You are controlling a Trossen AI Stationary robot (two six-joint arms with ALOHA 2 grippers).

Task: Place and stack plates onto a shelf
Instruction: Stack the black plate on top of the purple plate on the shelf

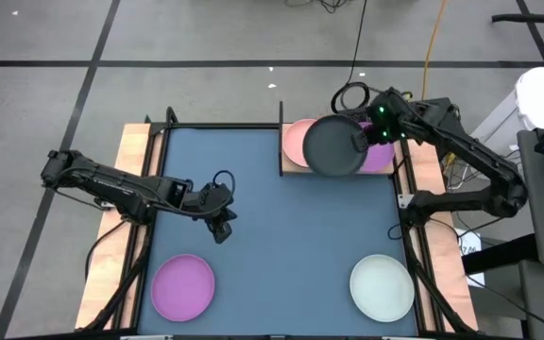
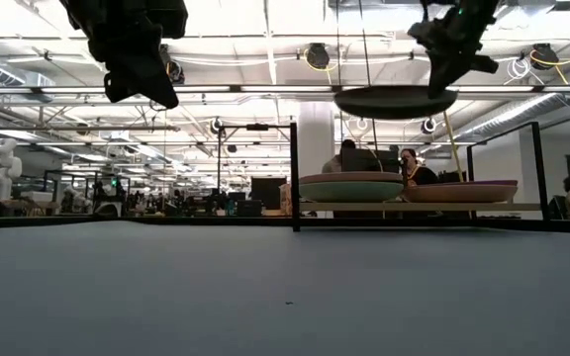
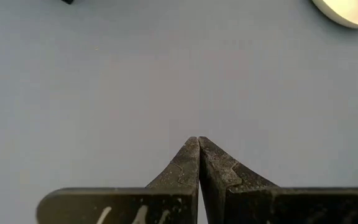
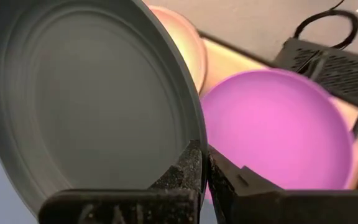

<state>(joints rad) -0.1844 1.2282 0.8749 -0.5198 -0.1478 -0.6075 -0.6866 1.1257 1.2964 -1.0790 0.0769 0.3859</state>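
Observation:
My right gripper point(image 1: 360, 138) hangs over the shelf point(image 1: 294, 170), shut on a black plate point(image 1: 333, 147), which the low view shows held about level point(image 2: 396, 102) above the plates on the shelf. On the board point(image 2: 424, 207), a pink plate point(image 1: 297, 137) lies on a greenish one point(image 2: 351, 191) next to the black rail. A purple plate point(image 1: 383, 159) sits beside them. Another purple plate point(image 1: 183, 286) and a mint plate point(image 1: 382, 286) lie flat on the blue mat near its front edge. My left gripper point(image 1: 221, 229) is shut and hovers over the mat's left half. My right gripper pinches the black plate's rim point(image 4: 190, 134) on the side toward the table's right, between its two fingers. The fingers point(image 4: 185, 168) come from above, slanting in from the right. The plate is lifted clear and roughly level over the shelf.
The thin black rail point(image 1: 280, 137) stands at the shelf's left end. Wooden strips point(image 1: 132, 161) border the blue mat point(image 1: 281, 246) left and right. Cables point(image 1: 351, 94) lie on the floor behind the table. People sit in the room beyond point(image 2: 414, 168).

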